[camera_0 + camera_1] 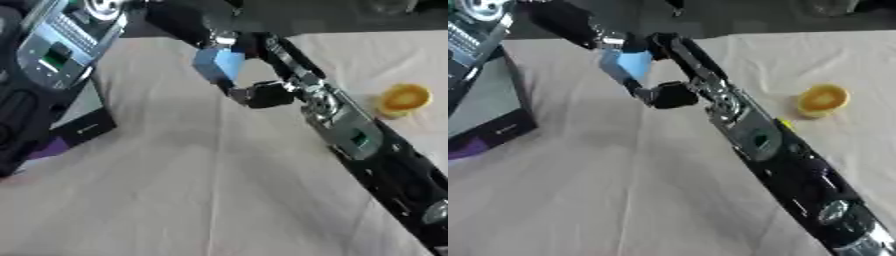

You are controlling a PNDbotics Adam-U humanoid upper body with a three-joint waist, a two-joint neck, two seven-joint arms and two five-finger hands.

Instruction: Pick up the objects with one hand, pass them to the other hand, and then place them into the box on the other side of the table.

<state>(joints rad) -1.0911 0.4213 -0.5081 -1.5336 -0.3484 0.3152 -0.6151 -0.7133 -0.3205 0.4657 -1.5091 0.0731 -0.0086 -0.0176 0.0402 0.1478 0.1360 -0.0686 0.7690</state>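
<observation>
A: Right, where is the small light-blue block (219, 64)?

B: Up off the desk (201, 190), over its far middle. It sits at the meeting point of the two arms, near the top of both views.

A: Which robot hand has it?

B: The right robot hand (254, 90) for certain. Its long black and silver arm runs up from the lower right corner, and dark fingers curl round the block's lower and right side, one bent finger tucked under it. The left robot hand (601, 37) reaches in from the upper left, a dark forearm ending right at the block's top edge. It touches or nearly touches; I cannot tell which, and its fingers are too blurred to read as spread or pinching.

A: Anything else on the desk?

B: A cream cloth covers it. A round yellow-orange object with a pale rim (824, 100) lies near the right edge, well apart from the block, just beyond the right forearm. A dark box with a grey inner face (487, 107) stands at the left edge, with a purple patch at its lower corner.

A: Block tilted?

B: Slightly, one corner pointing down toward the desk.
</observation>
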